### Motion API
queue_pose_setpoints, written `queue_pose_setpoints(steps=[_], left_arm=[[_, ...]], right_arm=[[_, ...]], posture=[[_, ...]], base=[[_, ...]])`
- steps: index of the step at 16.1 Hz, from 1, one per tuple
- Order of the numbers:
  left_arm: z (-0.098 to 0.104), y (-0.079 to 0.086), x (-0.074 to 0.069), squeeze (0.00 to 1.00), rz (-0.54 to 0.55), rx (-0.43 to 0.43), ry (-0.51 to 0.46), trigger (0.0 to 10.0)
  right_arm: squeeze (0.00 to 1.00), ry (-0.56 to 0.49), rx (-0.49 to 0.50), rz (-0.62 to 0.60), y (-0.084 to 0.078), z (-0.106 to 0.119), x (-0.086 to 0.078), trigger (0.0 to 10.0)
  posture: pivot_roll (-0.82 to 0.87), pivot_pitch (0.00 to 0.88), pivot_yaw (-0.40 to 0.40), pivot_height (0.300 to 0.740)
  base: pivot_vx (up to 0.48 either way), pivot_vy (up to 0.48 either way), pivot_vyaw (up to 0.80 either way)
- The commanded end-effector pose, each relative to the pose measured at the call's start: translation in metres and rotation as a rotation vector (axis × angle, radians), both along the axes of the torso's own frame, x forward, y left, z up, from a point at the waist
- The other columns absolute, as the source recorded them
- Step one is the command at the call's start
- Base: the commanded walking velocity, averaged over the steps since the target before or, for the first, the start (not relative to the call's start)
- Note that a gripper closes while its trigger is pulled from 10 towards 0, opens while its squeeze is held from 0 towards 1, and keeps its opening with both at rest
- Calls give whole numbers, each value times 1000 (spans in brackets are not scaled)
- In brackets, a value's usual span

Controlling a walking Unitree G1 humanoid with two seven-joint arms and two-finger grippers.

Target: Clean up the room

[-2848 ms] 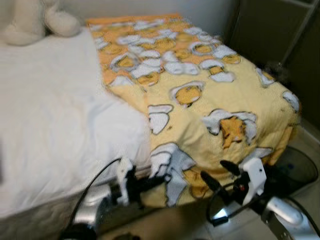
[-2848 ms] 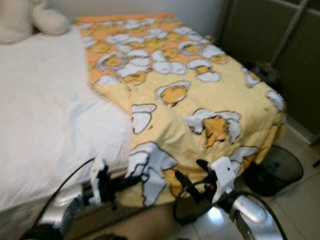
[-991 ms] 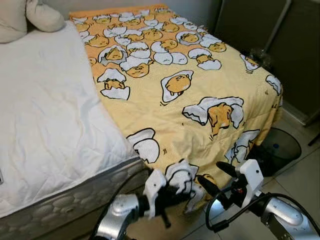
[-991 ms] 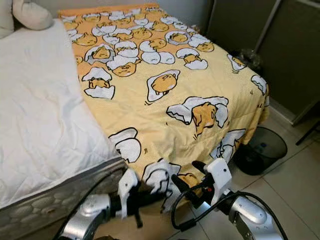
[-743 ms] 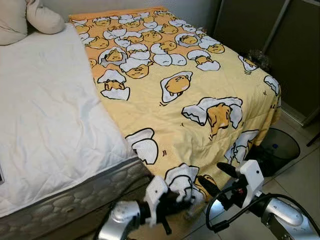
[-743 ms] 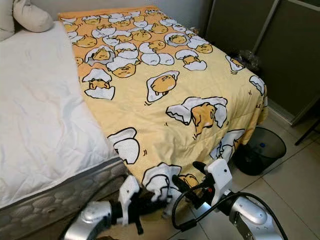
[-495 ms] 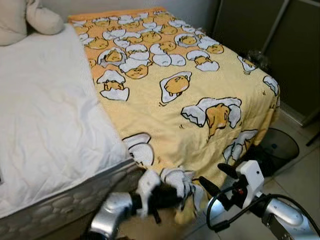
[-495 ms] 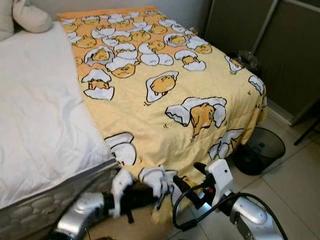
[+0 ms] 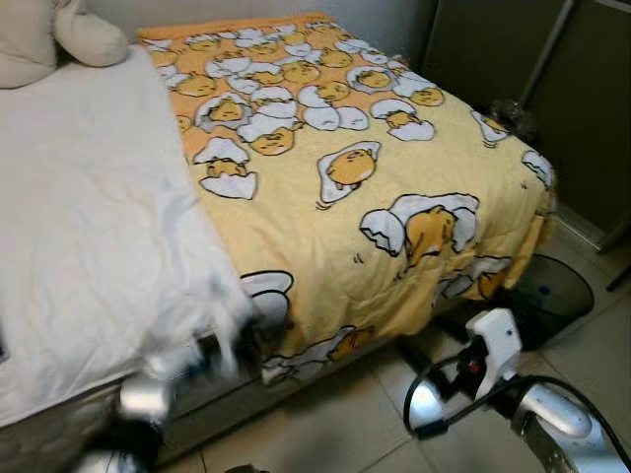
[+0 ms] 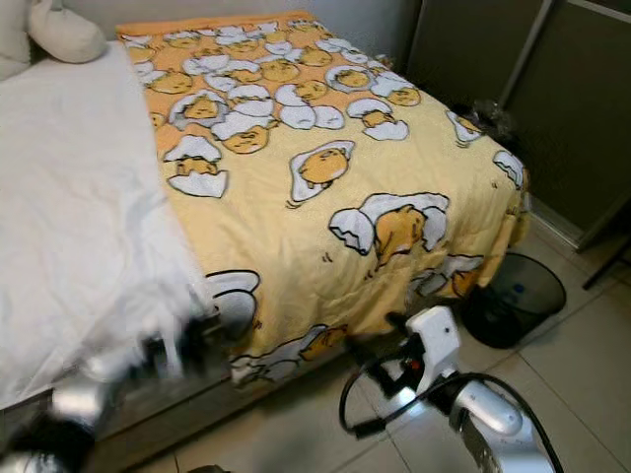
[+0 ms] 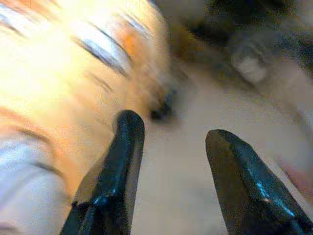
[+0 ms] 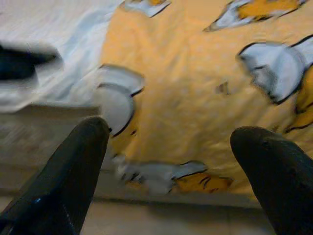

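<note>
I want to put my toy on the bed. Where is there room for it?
The white mattress cover is bare between the cream plush at the head and the yellow egg-print blanket. The spread blanket's top is also free. It is crowded at the foot: the left gripper, right gripper and a dark round mesh wastebasket on the floor.

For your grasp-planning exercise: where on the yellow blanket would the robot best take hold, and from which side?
Probably the hanging hem of the yellow blanket at the bed's foot, approached from the floor side: it drapes free there, thin enough for the left pincer.
</note>
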State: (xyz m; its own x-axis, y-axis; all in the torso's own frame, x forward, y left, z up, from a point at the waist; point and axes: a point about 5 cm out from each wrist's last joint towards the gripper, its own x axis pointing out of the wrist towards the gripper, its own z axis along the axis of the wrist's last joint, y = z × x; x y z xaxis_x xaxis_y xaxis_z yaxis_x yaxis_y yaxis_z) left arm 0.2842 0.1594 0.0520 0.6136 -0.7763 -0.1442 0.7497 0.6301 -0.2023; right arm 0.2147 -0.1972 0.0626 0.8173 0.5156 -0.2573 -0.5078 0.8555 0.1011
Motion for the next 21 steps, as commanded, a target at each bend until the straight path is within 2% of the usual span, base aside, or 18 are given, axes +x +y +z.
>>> queue_pose_setpoints(steps=[1,2,3,5,6,8,10,11,13,14,15,18,21], left_arm=[[9,-9,11,1000,96,-63,-27,10000],[24,-7,26,1000,261,-100,-82,10000],[35,-8,36,1000,357,-122,-127,10000],[38,-8,38,1000,378,-130,-134,10000],[44,-13,44,1000,461,-138,-156,10000],[44,-17,46,1000,569,-113,-162,10000],[45,-24,44,1000,599,-39,-196,10000],[44,-25,44,1000,621,-32,-190,10000],[47,-31,45,1000,602,-24,-205,10000],[49,-32,46,224,595,-33,-213,10000],[52,-35,48,0,582,-28,-220,10000],[54,-34,53,0,592,-2,-213,10000],[51,-35,53,0,589,19,-209,10000]], right_arm=[[55,-71,-15,-68,-6,10,10,10000],[51,-131,-28,-168,-14,17,19,10000],[43,-188,-42,-267,-22,22,26,10000],[51,-207,-52,-301,-25,24,27,10000],[47,-271,-65,-447,-31,26,31,10000],[43,-308,-93,-576,-36,23,29,10000],[59,-314,-68,-730,-41,16,23,10000],[67,-308,-46,-810,-44,11,18,10000],[71,-310,-59,-859,-44,6,15,10000],[71,-313,-60,-858,-43,6,16,10000],[67,-319,-70,-852,-43,7,20,10000],[31,-335,-105,-822,-43,10,27,10000],[59,-336,-110,-785,-42,12,31,10000]], posture=[[-123,0,25,730],[-125,0,27,730],[-129,0,33,730],[-129,0,34,730],[-133,0,41,730],[-139,0,49,730],[-140,0,53,730],[-143,0,60,730],[-148,0,70,730],[-151,0,74,730],[-154,0,76,730],[-163,0,89,730],[-158,0,86,730]], base=[[0,0,0],[0,0,0],[0,0,0],[0,0,0],[0,0,0],[0,0,0],[0,0,0],[0,0,0],[0,0,0],[0,0,0],[0,0,0],[0,0,0],[0,0,267]])
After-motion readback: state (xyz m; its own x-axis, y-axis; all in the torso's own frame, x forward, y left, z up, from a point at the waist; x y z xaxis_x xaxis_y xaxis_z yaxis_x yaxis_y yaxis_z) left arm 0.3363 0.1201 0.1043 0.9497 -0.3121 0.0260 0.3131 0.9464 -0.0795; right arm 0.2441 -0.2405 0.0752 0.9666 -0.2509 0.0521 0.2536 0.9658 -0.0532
